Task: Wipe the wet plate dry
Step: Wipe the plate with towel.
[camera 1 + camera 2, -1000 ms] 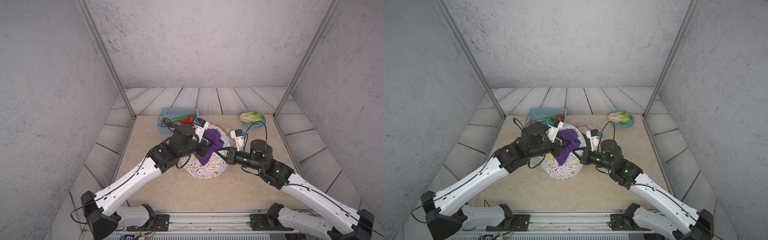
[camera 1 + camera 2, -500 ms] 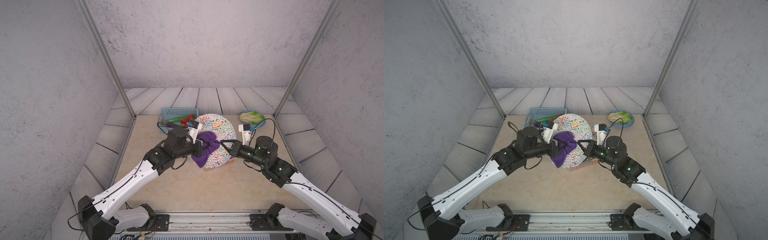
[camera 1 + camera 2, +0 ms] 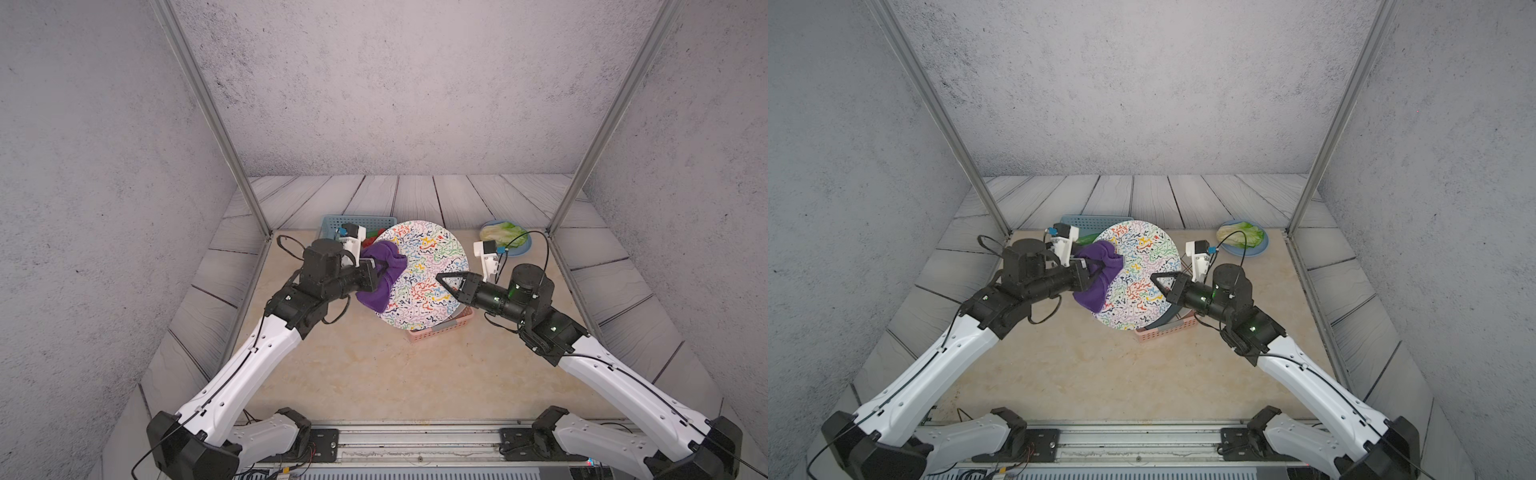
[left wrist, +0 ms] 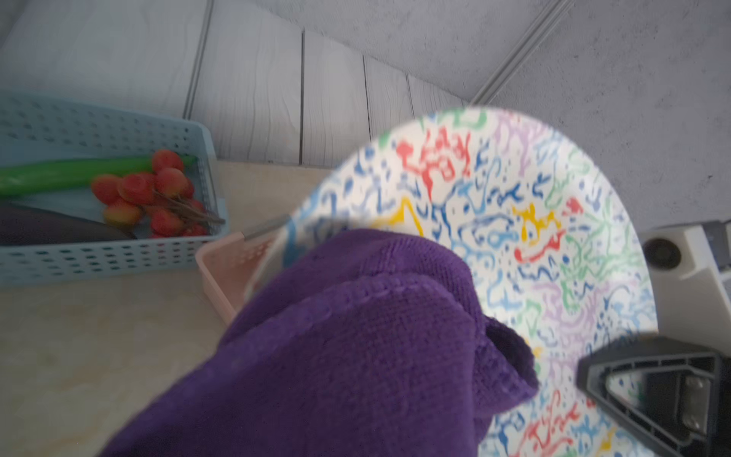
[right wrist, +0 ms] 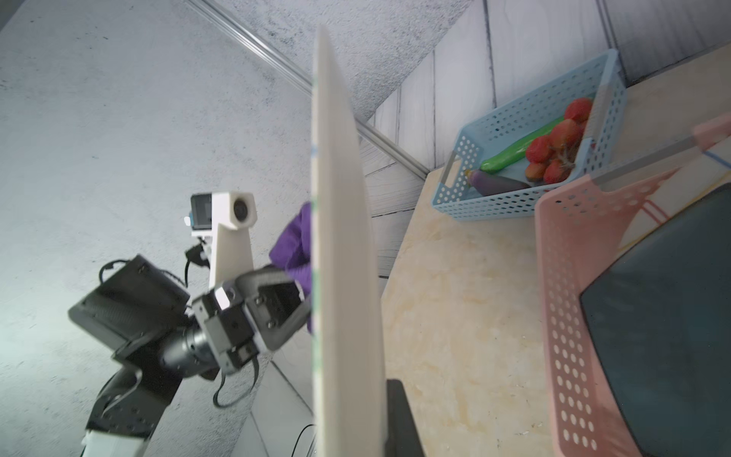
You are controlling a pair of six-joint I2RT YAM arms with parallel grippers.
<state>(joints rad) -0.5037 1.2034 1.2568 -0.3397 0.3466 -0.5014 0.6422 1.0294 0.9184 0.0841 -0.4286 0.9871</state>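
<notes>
The plate (image 3: 428,266) (image 3: 1142,270), white with multicoloured squiggles, is held up on edge above the table, its patterned face turned toward the left arm. My right gripper (image 3: 444,280) (image 3: 1158,280) is shut on its right rim; in the right wrist view the plate (image 5: 340,237) shows edge-on, with one dark finger (image 5: 399,419) behind it. My left gripper (image 3: 374,271) (image 3: 1089,269) is shut on a bunched purple cloth (image 3: 380,272) (image 3: 1098,270) (image 4: 356,356) that lies against the plate's left part. The cloth hides the left jaws in the left wrist view.
A pink basket (image 3: 440,330) (image 5: 565,316) holding a dark plate (image 5: 672,316) sits under the raised plate. A blue basket (image 3: 332,222) (image 4: 99,253) of vegetables stands at the back left. A blue dish with lettuce (image 3: 505,239) (image 3: 1244,237) is at the back right.
The right gripper has kept hold of the raised plate and moved it slightly up and back. The left gripper has kept the cloth on the plate's face and drawn back leftward.
</notes>
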